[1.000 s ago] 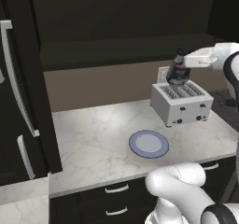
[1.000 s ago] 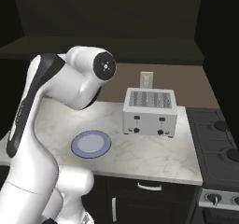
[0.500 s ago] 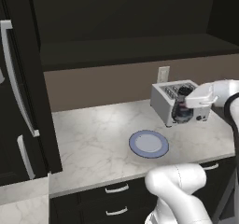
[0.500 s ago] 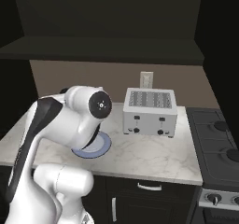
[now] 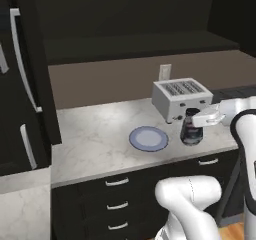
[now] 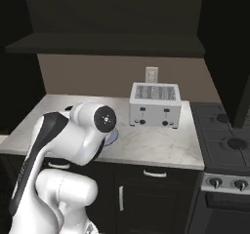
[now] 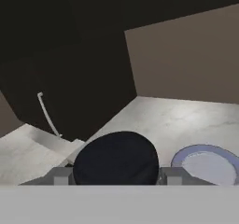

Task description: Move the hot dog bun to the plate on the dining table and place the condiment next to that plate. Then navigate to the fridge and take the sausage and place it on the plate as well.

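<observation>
A marble table [image 5: 100,139] on black drawers [image 5: 117,204] meets a brown wall [image 6: 97,74]; a stove [image 6: 224,145] stands beside it.

glossy white rounded arm [image 6: 68,145] segments, dark joint bands, round black joint cap.

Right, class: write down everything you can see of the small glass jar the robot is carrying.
The small clear glass jar with a dark lid has dark contents or label. It stands upright, gripped between the gripper fingers, in front of the silver toaster and right of the blue-grey plate. From the hand view its round dark lid fills the gap.
</observation>
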Controlling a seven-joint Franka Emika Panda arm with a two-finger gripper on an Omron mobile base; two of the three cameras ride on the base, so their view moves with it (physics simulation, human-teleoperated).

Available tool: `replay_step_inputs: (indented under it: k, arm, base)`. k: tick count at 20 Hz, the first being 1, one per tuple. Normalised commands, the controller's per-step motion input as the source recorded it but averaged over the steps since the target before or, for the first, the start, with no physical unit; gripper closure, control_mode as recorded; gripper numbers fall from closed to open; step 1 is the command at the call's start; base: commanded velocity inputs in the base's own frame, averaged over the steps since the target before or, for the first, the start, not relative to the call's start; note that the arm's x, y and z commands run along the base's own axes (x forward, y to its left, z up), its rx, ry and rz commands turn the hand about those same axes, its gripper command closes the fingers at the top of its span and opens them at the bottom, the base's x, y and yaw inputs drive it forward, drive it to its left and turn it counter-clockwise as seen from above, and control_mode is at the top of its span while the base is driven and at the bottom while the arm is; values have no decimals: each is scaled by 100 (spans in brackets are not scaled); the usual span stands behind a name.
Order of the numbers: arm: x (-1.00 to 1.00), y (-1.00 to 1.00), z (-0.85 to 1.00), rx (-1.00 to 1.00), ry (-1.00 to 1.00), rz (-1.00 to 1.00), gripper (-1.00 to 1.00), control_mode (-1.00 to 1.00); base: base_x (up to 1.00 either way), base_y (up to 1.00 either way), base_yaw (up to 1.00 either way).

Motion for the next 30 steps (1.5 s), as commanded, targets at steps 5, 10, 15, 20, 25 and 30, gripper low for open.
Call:
replay_step_inputs:
  k: [5, 10, 15, 20, 25, 30]
  arm:
    - [0, 0, 0, 0, 0, 0, 100, 100]
    - [0, 0, 0, 0, 0, 0, 100, 100]
    - [0, 0, 0, 0, 0, 0, 100, 100]
    - [0, 0, 0, 0, 0, 0, 100, 100]
    - [0, 0, 0, 0, 0, 0, 100, 100]
    - [0, 0, 0, 0, 0, 0, 100, 100]
  base:
    - [-100, -66, 10]
    - [-100, -41, 48]
    - [-100, -19, 53]
    - [-100, -2, 46]
    - [-100, 27, 37]
    - [-100, 63, 35]
